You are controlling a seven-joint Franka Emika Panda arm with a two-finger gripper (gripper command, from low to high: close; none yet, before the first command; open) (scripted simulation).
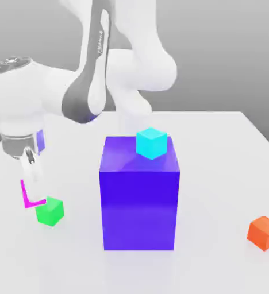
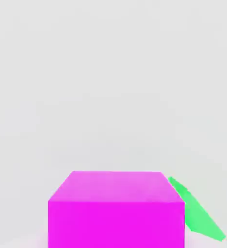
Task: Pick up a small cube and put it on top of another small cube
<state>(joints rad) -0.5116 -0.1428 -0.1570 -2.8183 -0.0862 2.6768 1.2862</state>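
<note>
My gripper (image 1: 33, 188) reaches down at the exterior view's left, shut on the small magenta cube (image 1: 24, 196). A white finger (image 1: 32, 172) covers most of that cube, leaving one side edge and the bottom edge in sight. The hand view has the magenta cube (image 2: 116, 208) close up. The small green cube (image 1: 49, 211) rests on the white table just beside the magenta one, toward the exterior view's right, and its corner (image 2: 198, 218) pokes out from behind the magenta cube in the hand view. Whether the magenta cube is off the table cannot be told.
A tall blue-purple block (image 1: 139, 195) stands mid-table with a cyan cube (image 1: 152, 142) on its top. An orange cube (image 1: 264, 232) lies near the front at the exterior view's right. The white table (image 1: 217, 172) reaches to its back edge behind the block.
</note>
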